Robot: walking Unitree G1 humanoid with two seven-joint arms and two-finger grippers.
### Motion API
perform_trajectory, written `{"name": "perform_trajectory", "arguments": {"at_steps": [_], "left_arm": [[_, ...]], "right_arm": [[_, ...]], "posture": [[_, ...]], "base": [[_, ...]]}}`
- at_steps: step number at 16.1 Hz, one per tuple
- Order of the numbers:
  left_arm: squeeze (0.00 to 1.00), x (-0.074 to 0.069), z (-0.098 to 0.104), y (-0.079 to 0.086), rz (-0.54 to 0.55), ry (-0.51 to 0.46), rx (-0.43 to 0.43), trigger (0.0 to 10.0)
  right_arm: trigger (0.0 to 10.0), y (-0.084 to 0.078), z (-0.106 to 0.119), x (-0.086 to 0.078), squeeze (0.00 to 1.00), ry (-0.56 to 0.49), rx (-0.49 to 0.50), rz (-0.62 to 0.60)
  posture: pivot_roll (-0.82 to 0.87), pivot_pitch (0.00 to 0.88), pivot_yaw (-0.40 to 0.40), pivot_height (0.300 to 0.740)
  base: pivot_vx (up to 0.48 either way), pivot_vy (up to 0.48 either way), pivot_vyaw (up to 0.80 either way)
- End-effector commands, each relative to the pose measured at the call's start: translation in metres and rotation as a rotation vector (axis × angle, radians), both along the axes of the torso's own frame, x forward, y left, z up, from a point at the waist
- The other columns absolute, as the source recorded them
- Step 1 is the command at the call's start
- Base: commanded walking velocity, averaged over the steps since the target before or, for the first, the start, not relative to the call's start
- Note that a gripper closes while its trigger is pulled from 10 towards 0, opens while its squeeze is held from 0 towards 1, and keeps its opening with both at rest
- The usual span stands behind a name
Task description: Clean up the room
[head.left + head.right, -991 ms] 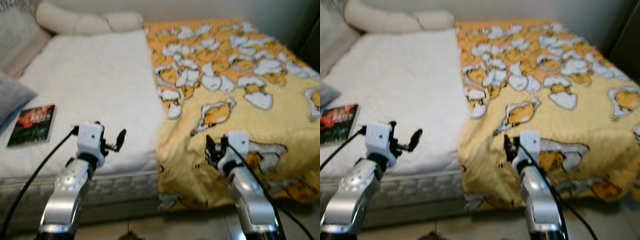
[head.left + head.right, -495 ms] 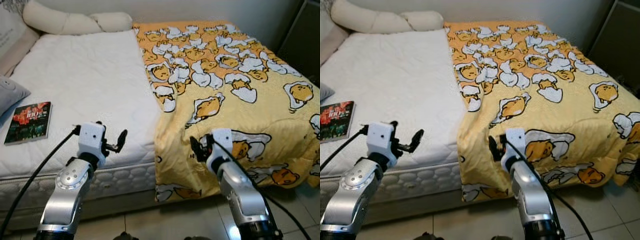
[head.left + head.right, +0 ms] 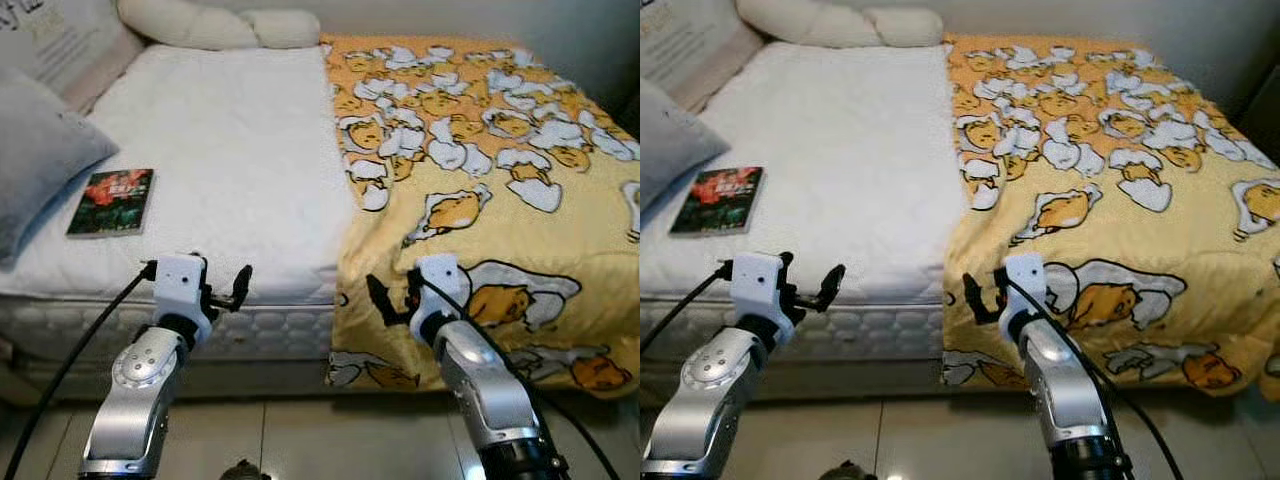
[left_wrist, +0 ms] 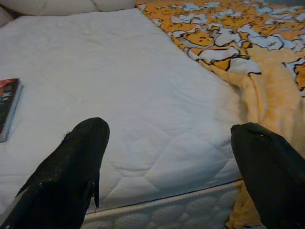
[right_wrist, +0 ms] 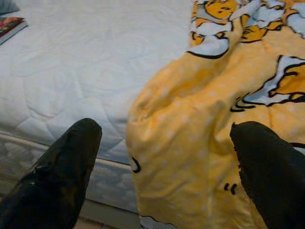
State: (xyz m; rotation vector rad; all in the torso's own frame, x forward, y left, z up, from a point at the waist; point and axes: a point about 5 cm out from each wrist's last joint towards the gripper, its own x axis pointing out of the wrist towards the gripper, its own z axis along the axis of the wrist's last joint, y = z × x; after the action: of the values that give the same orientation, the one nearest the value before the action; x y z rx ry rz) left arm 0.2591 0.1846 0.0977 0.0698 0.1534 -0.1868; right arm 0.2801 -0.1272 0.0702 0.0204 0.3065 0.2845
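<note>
Two grippers held low over the tiled floor (image 3: 300, 430), short of the bed's near edge. Left gripper (image 3: 226, 290): fingers (image 4: 71, 167) spread wide, nothing between them, aimed across the bare mattress (image 3: 230, 170). Right gripper (image 3: 392, 296): fingers (image 5: 62, 167) likewise wide apart and empty, poised just before the hanging corner of the blanket (image 3: 480, 200); touching or not, hard to tell.

Bed: white quilted mattress, its side panel exposed along the near edge. Yellow blanket with a cartoon egg print covers the right half of the bed, spills over the near edge and drapes toward the floor. Its inner border runs front to back down the middle of the mattress, with a folded lip showing partway along.

Book (image 3: 112, 188): dark cover with red on it, lying flat on the left half of the mattress, near the left edge, well apart from both grippers and the blanket. Grey pillow (image 3: 40, 160) just beside it at the left edge, partly overhanging.

Far end: two cream pillows (image 3: 215, 25) lie along the head edge of the bed.
</note>
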Motion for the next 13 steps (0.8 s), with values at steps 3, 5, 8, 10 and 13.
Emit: {"name": "perform_trajectory", "arguments": {"at_steps": [3,5,8,10,13], "left_arm": [[0.35,0.0031,0.0045,-0.0044,-0.008,-0.014,-0.011,10.0],[0.35,0.0036,0.0045,-0.0041,-0.008,-0.013,-0.012,10.0],[0.35,0.0040,0.0045,-0.0042,-0.011,-0.013,-0.010,10.0],[0.35,0.0042,0.0047,-0.0050,-0.020,-0.014,-0.005,10.0],[0.34,0.0034,0.0047,-0.0069,-0.042,-0.012,0.003,10.0]], "right_arm": [[10.0,-0.0067,0.0002,0.0033,0.00,0.008,-0.015,-0.037],[10.0,-0.0068,0.0003,0.0037,0.00,0.007,-0.021,-0.034],[10.0,-0.0073,0.0002,0.0050,0.00,0.005,-0.043,-0.023],[10.0,-0.0046,-0.0006,0.0042,0.00,0.004,-0.078,0.012],[10.0,-0.0060,-0.0026,0.0037,0.00,0.023,-0.044,-0.042]], "posture": [[-0.04,0.000,-0.030,0.740],[-0.04,0.000,-0.030,0.740],[-0.04,0.000,-0.033,0.740],[-0.04,0.000,-0.030,0.740],[-0.04,0.000,-0.030,0.740]], "base": [[0.279,0.000,0.00],[0.322,0.000,0.00],[0.339,0.000,0.00],[0.337,0.000,0.33],[0.319,0.000,0.27]]}}
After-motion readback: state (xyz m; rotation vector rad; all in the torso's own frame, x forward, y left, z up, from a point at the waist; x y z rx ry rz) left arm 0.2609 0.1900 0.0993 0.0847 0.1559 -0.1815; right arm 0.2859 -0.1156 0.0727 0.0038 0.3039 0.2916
